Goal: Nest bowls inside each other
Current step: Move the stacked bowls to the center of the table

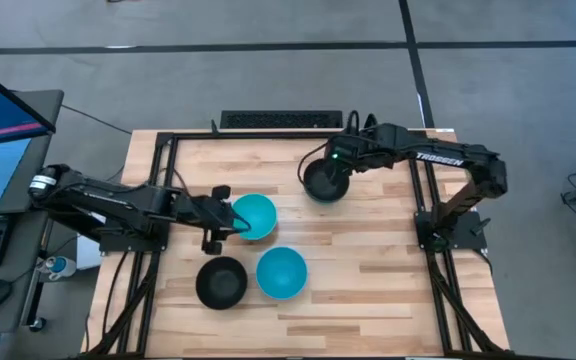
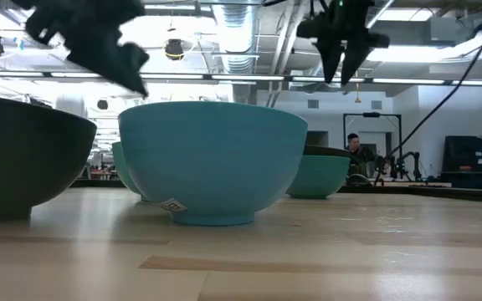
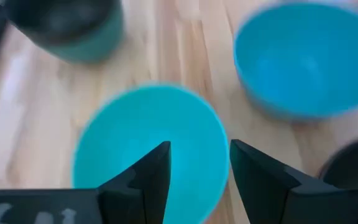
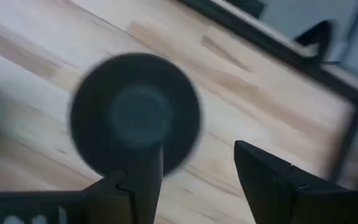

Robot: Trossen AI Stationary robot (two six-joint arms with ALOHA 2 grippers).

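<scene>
A: How is the left hand (image 1: 230,224) set?

B: It is held over the near rim of a bright cyan-blue round plastic bowl (image 1: 254,216) on the pale wooden slatted tabletop (image 1: 388,250). In the left wrist view its two dark fingers (image 3: 156,175) are parted by a moderate gap above that bowl's open mouth, and nothing is gripped between them.

A: And the right hand (image 1: 334,172)?

B: It is held above a black round plastic bowl (image 1: 324,182) towards the far side of the tabletop. Its fingers (image 4: 145,180) are seen spread wide in the right wrist view, with one finger over the bowl's edge and nothing clasped.

A: What lies under that black bowl?

B: A teal-green round plastic bowl (image 2: 318,176) is seen beneath it in the low view, so the black one is nested in it; only the dark rim is shown above the teal wall.

A: Where are the other bowls placed?

B: A second bright cyan-blue bowl (image 1: 281,272) is set nearer the front edge, well apart from the stacked pair. A second black bowl (image 1: 221,281) is placed just beside it, on the left arm's side. Both are upright, and each is empty.
</scene>
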